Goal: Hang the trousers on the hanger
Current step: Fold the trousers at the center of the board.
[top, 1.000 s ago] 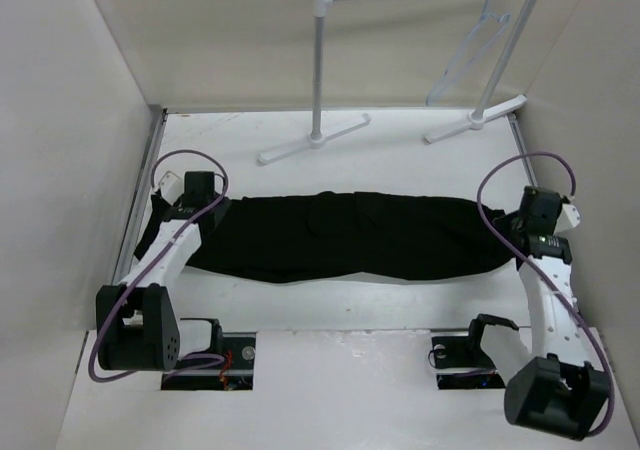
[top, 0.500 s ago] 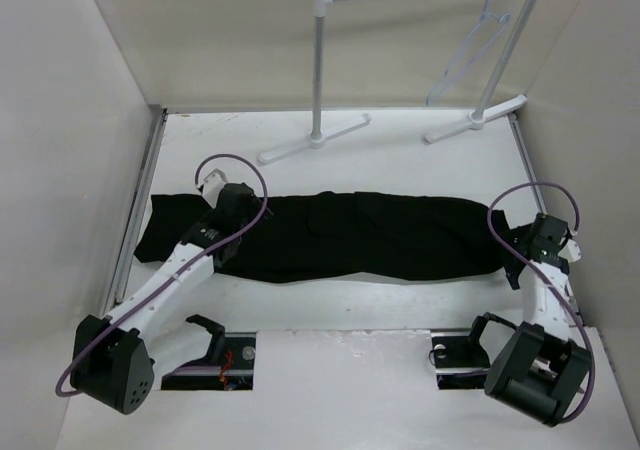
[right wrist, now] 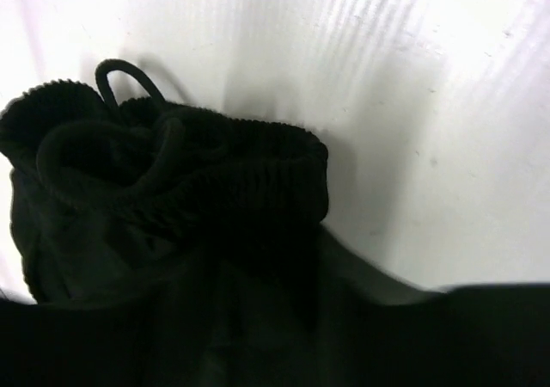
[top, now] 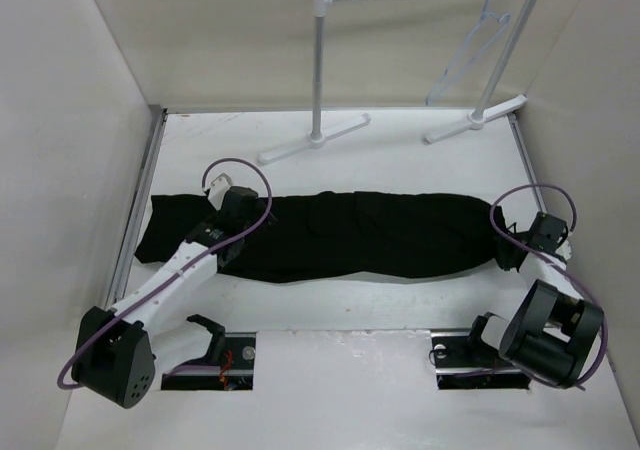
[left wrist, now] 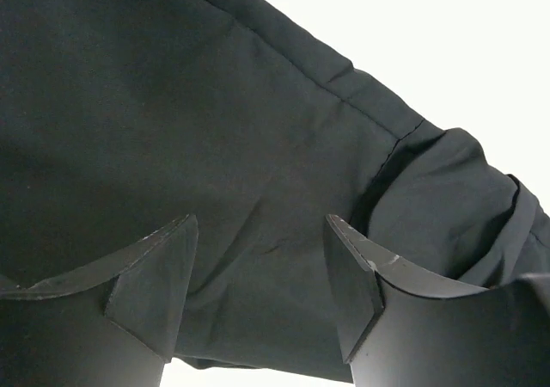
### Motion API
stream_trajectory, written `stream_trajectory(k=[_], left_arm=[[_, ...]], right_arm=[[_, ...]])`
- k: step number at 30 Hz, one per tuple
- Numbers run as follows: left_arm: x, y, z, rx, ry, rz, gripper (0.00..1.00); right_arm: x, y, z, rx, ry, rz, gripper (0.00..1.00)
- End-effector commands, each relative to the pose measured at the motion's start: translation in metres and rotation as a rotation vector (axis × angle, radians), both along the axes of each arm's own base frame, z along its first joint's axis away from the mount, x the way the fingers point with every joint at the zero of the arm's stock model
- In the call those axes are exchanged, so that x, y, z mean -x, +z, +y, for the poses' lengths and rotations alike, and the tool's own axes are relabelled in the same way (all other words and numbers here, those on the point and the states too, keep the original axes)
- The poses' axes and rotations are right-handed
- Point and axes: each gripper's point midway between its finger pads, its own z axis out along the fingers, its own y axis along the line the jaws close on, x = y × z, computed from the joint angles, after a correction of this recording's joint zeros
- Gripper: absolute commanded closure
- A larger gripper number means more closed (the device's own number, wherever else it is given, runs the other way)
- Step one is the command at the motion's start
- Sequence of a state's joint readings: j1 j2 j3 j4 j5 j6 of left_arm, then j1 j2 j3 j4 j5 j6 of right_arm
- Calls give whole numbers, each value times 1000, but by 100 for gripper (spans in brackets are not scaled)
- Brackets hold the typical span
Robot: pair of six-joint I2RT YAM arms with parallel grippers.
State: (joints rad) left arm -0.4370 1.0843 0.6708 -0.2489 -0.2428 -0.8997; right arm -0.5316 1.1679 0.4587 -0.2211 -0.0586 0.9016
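The black trousers [top: 360,235] lie flat and lengthwise across the table, legs to the left and waist to the right. My left gripper [top: 228,242] hovers over the leg part, pointing down. In the left wrist view it [left wrist: 262,258] is open, with the cloth [left wrist: 215,129] just below the fingertips. My right gripper [top: 508,250] is at the waist end. The right wrist view shows the ribbed waistband [right wrist: 189,181] and drawstring [right wrist: 120,77] close up, but the jaws are lost in the dark. The pale hanger [top: 470,55] hangs from the rack rail at the back right.
The white tube garment rack [top: 320,70] stands at the back, its two feet [top: 312,140] on the table behind the trousers. White walls close in left, right and behind. Bare table [top: 400,290] lies between the trousers and the arm bases.
My left gripper moved right from the trousers' left end to over the leg cloth. My right arm folded back and lowered, and its gripper stayed at the waist end. The trousers have barely moved.
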Motion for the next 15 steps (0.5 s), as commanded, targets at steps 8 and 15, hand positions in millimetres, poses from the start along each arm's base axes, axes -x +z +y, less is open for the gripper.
stream_trajectory(k=[8, 15], left_arm=[[3, 33, 3, -6, -1, -60, 42], [0, 93, -27, -2, -77, -132, 42]], right_arm=[[-18, 121, -46, 264, -155, -236, 77], [-7, 241, -54, 459, -138, -350, 77]])
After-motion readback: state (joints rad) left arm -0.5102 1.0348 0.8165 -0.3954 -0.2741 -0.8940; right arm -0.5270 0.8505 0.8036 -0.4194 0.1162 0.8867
